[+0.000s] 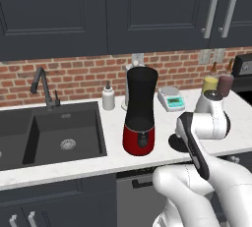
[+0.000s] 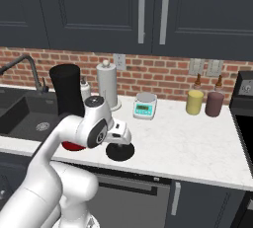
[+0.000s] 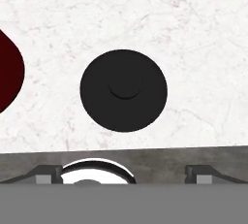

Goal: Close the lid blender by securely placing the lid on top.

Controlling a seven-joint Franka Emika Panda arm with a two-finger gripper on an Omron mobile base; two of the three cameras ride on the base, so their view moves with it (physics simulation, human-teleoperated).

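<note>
The lid [image 3: 123, 90] is seen lying flat on the counter [image 3: 193, 34], straight ahead of the gripper [image 3: 124, 173], whose fingers are spread wide and empty.

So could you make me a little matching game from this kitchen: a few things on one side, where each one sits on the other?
Things:
1. lid
2. blender
3. kitchen scale
4. tap

Places:
A. behind the sink
B. flat on the counter, under the open gripper
C. by the brick wall, right of the paper towel roll
D. upright, jar uncovered, right of the sink

Pairs: 1-B, 2-D, 3-C, 4-A
</note>
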